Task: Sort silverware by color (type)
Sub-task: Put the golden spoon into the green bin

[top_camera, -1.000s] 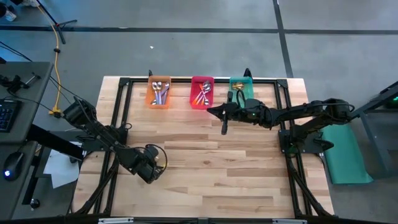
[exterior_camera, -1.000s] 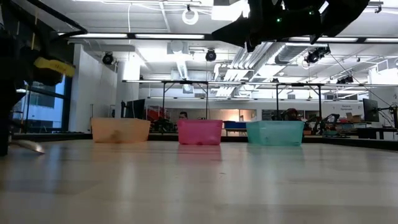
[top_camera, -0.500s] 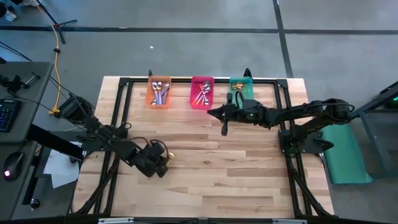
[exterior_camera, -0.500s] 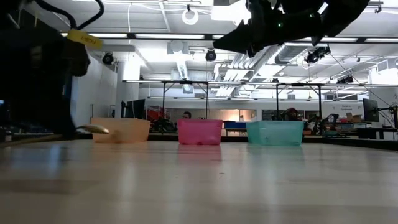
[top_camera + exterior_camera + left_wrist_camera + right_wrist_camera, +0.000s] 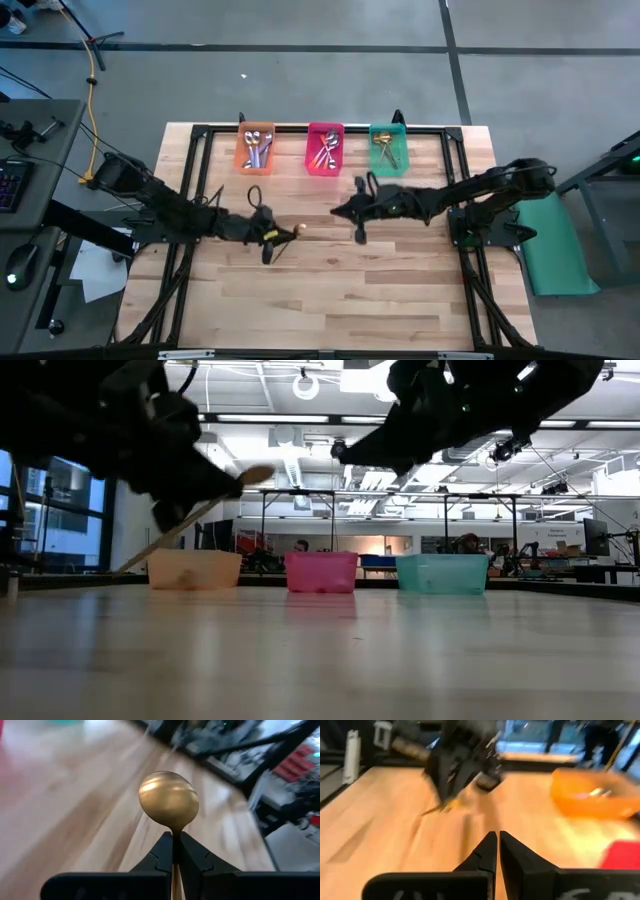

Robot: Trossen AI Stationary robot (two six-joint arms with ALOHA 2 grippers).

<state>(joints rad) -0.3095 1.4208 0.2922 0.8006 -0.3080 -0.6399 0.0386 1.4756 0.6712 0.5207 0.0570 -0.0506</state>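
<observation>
A gold spoon [image 5: 169,799] is lifted above the table's middle, with my left gripper [image 5: 278,235] shut on it. Its bowl [image 5: 298,229] points toward the table's right edge. My right gripper [image 5: 335,210] hangs shut and holding nothing just to the right of the spoon, facing it. More silverware lies in three bins at the far edge: silver spoons in the orange bin [image 5: 256,160] and the pink bin [image 5: 325,163], gold ones in the green bin [image 5: 398,150]. My left gripper pinches the gold spoon's neck [image 5: 174,834], just behind the bowl, between its two fingertips. The handle [image 5: 175,882] slants down away from the fingers, toward the table's near left. The fingers come nearly level from the table's left. The spoon is clear of the table and tilted, bowl [image 5: 257,474] high, handle end [image 5: 135,563] low.
Black frame rails [image 5: 300,128] run round the wooden tabletop. The three bins stand in a row along the far edge. Bare wood [image 5: 340,300] lies toward the near edge. Beyond the table the low view shows a workshop with benches.
My left gripper has swung from the table's near left toward its middle and far side, tipping from pointing down to nearly level. The gold spoon, which lay on the table, is now lifted clear. My right gripper has come down and toward the near edge.
</observation>
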